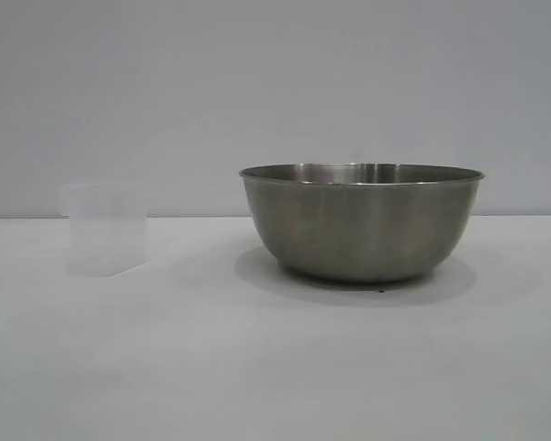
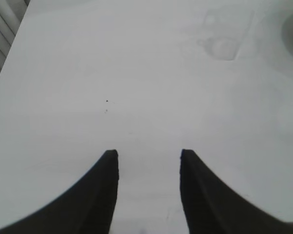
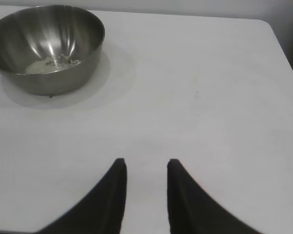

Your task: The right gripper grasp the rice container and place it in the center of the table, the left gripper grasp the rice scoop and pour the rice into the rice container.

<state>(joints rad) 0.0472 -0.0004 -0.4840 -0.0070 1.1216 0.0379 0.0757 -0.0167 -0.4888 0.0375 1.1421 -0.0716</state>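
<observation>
My left gripper [image 2: 149, 155] hung over bare white table [image 2: 136, 73], angled down and forward, its two black curved fingers [image 2: 105, 195] standing apart with nothing between them. My right gripper [image 3: 145, 163] was posed much the same over its own side of the table, its dark tapering fingers [image 3: 185, 200] parted by a narrower gap and likewise holding nothing. Neither gripper touched anything.

Ahead of the left gripper, well apart from it, the rice scoop [image 2: 224, 41] stood on the tabletop, so pale and translucent that it barely showed against the white surface. In the exterior view the rice scoop [image 1: 106, 230] stood upright to the left of the rice container [image 1: 361, 220], with a clear stretch of table between them; I could not make out its handle or anything inside it.

The rice container sat upright near the middle of the table, a wide round bowl of brushed steel with a thin rolled rim and a small flat foot, casting a soft shadow around its base. From my right wrist the rice container [image 3: 46, 46] lay well away from the fingers, its polished inside catching streaks of light, and a thin, flat patch of white rice [image 3: 51, 64] lay across its bottom.

The table was smooth, matte and white, with a rounded corner, set against a pale grey wall [image 1: 275, 83].
</observation>
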